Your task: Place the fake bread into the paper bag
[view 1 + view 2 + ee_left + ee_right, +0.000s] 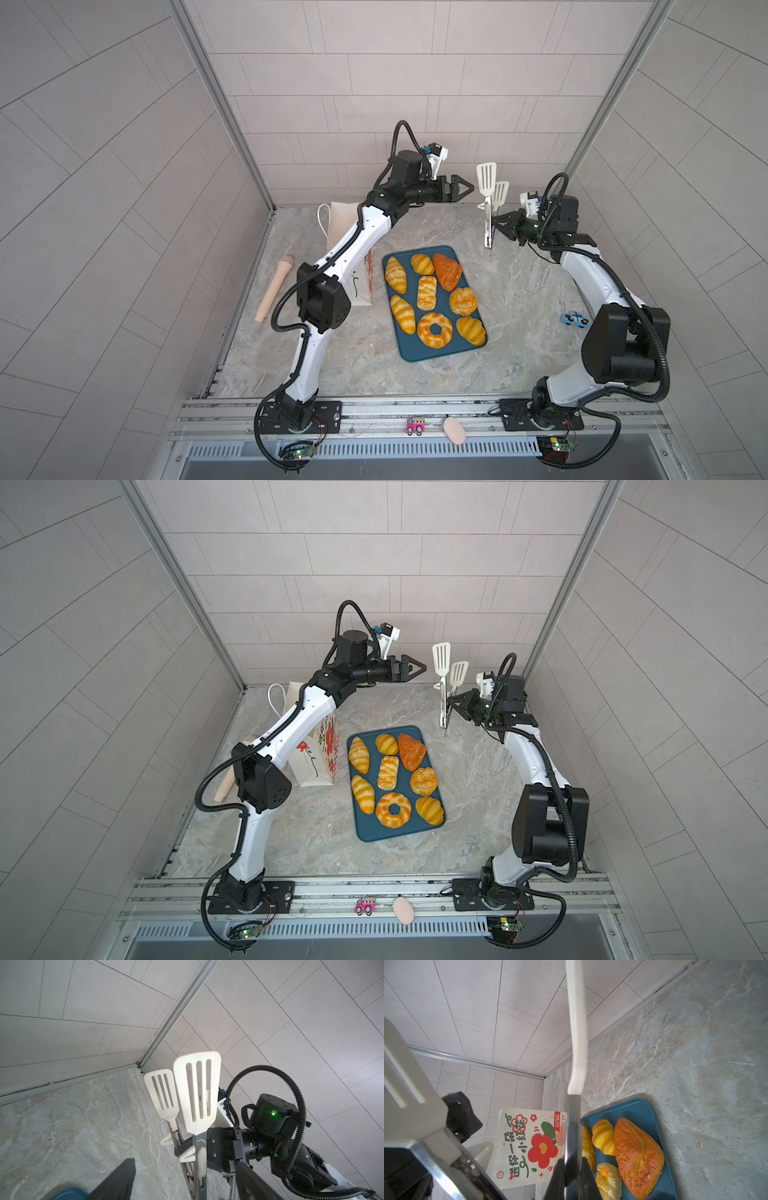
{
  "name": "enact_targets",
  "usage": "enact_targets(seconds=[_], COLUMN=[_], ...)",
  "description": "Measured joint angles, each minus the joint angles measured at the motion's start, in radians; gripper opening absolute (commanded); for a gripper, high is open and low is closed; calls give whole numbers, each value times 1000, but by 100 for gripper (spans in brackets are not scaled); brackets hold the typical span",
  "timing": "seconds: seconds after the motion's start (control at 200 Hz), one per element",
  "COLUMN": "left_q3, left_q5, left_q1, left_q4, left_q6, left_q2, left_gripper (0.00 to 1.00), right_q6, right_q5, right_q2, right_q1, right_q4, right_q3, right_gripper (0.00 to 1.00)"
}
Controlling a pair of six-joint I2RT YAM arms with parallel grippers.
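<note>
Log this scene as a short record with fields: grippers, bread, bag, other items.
right gripper: shut on the handle of the tongs, blades pointing up
left gripper: open, empty, in the air beside the tongs' blades
fake bread: eight pieces, all on the blue tray
paper bag: upright, left of the tray, partly hidden by the left arm
other items: rolling pin and blue toy car on the table; pink toy car and pink egg on the front rail
</note>
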Motion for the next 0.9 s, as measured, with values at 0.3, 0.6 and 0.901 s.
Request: enact_targets(seconds=[0.3, 0.6, 0.901], left_q3=[6, 18, 13], left_q5=[55, 66, 84], left_q1=[-10, -51, -63], left_q4=[57, 72, 114], left_q6=[-76, -77, -85], left_q2=[33, 33, 33], left_gripper=[76, 70, 58], right_q6=[2, -5, -5], right_q5=[-33, -48, -63], right_q2=[0, 0, 0], right_q1=[24, 41, 48], right_q4=[-50, -79, -92], right_q3=[56, 80, 80], right_gripper=[5, 6, 7])
